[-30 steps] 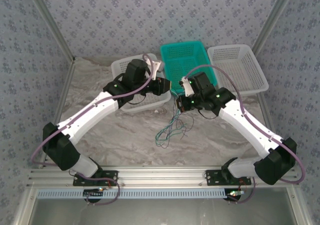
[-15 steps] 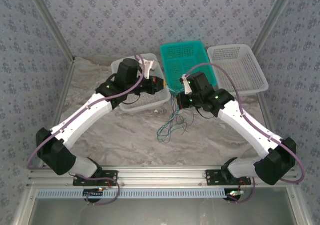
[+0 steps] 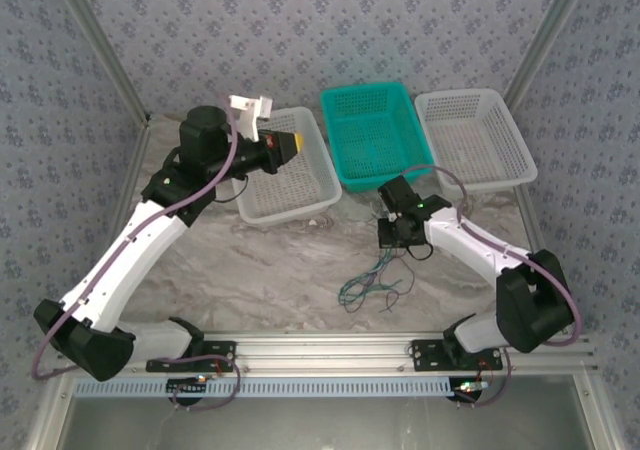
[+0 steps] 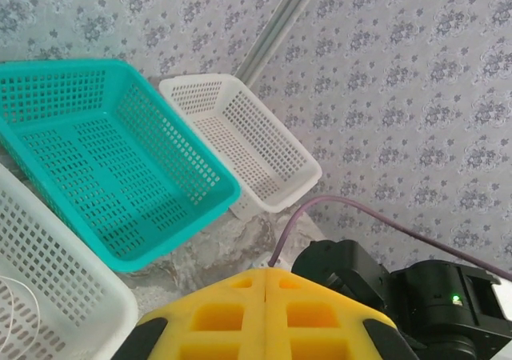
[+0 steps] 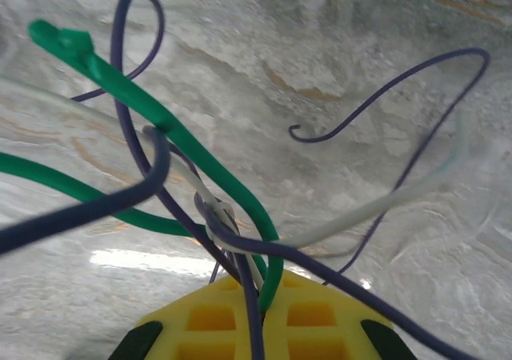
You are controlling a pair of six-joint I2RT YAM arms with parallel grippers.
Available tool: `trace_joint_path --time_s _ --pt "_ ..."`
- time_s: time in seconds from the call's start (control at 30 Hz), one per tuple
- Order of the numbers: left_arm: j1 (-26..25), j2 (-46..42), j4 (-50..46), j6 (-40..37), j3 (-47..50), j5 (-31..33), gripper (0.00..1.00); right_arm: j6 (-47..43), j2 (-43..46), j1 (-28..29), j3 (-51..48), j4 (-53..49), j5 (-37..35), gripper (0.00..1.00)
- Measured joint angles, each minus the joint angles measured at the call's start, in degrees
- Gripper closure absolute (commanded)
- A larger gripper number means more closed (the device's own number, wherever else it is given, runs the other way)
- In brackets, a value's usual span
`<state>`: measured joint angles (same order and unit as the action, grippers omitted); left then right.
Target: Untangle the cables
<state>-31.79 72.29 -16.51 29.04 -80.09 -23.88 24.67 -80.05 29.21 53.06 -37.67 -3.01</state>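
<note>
The cables (image 3: 368,288) are a tangle of thin green, dark blue and whitish wires, hanging from my right gripper (image 3: 390,238) down onto the marble table. In the right wrist view the right gripper (image 5: 260,284) is shut on several strands, and a knot (image 5: 216,216) sits just beyond the fingertips. My left gripper (image 3: 293,146) is raised over the left white basket (image 3: 300,198). Seen from the left wrist, the left gripper (image 4: 266,270) is shut with nothing between its yellow fingers.
The teal basket (image 3: 345,175) and the right white basket (image 3: 470,135) stand side by side at the back, both visible from the left wrist as the teal basket (image 4: 104,168) and white basket (image 4: 240,136). A thin pale strand (image 4: 16,286) lies in the left basket. Patterned walls close the sides.
My left arm has pulled away from the right gripper, swinging left and upward. The right gripper has dropped lower and nearer with the cable bundle, which now trails further right.
</note>
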Motion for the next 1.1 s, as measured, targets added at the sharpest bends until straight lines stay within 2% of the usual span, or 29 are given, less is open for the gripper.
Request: trace_joint_path --time_s 0.07,0.13,0.37,0.7,0.83,0.9,1.03,1.1 --pt "-0.3 1.4 0.0 -0.2 0.1 -1.0 0.77 0.0 1.6 0.0 0.0 0.8 1.4 1.00" --pt "-1.3 2.7 0.2 -0.4 0.9 -1.3 0.69 0.0 3.6 0.0 0.0 1.4 2.9 0.99" --pt "-7.0 9.3 0.9 0.9 4.4 -2.2 0.56 -0.1 9.7 0.1 2.0 3.5 9.9 0.99" --pt "-10.0 18.6 4.0 2.8 3.3 -3.2 0.53 -0.3 10.1 2.2 5.3 4.7 14.4 0.98" --pt "-10.2 19.9 5.9 3.5 3.0 -3.8 0.57 -0.5 10.1 2.6 5.8 4.8 14.6 0.99" --pt "-10.2 20.1 6.2 3.7 2.8 -3.7 0.70 -0.5 10.1 2.6 5.8 4.7 14.7 0.99" --pt "-10.2 20.2 6.3 3.2 1.8 -3.3 0.83 -0.7 10.1 2.8 5.8 4.7 14.9 0.99" --pt "-10.2 20.2 6.3 3.3 1.5 -3.2 0.95 -0.7 10.1 3.0 5.8 4.7 14.9 0.99"
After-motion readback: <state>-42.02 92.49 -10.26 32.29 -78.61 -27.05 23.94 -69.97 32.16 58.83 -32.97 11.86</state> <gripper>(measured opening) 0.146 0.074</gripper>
